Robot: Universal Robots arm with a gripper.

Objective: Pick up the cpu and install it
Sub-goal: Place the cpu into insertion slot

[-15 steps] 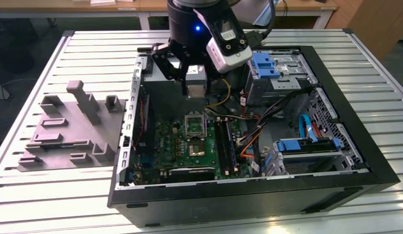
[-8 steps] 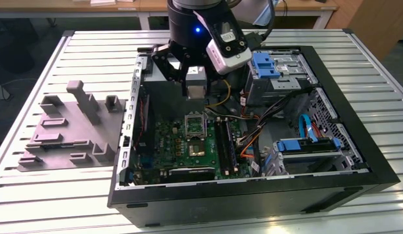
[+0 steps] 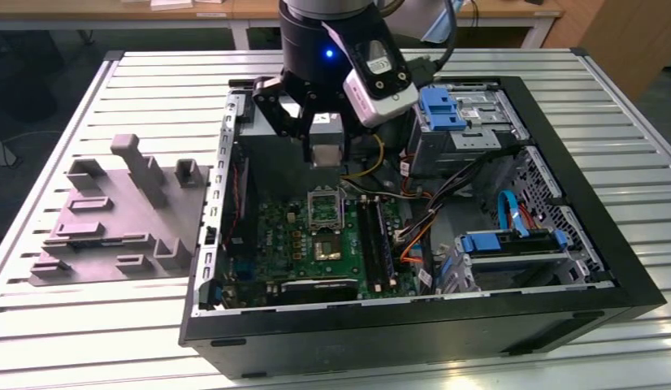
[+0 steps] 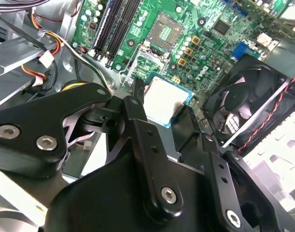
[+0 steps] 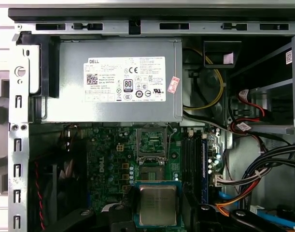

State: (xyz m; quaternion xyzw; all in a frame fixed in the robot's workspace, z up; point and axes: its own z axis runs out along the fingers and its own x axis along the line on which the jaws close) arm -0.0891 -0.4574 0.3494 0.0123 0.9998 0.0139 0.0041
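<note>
Exterior view, left side: a grey plastic fixture (image 3: pixel 119 219) with upright blocks lies on the slatted table (image 3: pixel 54 325). It sits outside the open computer case (image 3: pixel 422 325), well apart from the work.

Claw: the gripper (image 3: pixel 326 148) hangs inside the case over the far part of the motherboard (image 3: pixel 287 236). Its jaws are drawn in narrow on two opposite edges of the cpu (image 3: pixel 326 157).

Cpu, where: it is carried in the claw, clear of the board, with its dull metal top facing up, as the first wrist view shows (image 5: pixel 158 205). In the second wrist view (image 4: pixel 166 99) it looks level between the black jaws.

Relation that matters: the silver-framed socket (image 3: pixel 326 205) lies below the cpu and a little toward the case's near edge, in line with it and on neither side. In the first wrist view the socket (image 5: pixel 152 142) stands between the cpu and the power supply (image 5: pixel 113 58).

Hedge: from these angles I cannot settle which part of that frame is the raised lid and which is the seat.

Axis: the cpu is square, so it has no long axis. Its edges run about parallel to the frame's.

Nearer arm: there is only the one.

Right side: the memory slots (image 3: pixel 374 231) run just beside the socket, and the blue-tabbed drive cage (image 3: pixel 442 110) stands beyond them.
</note>
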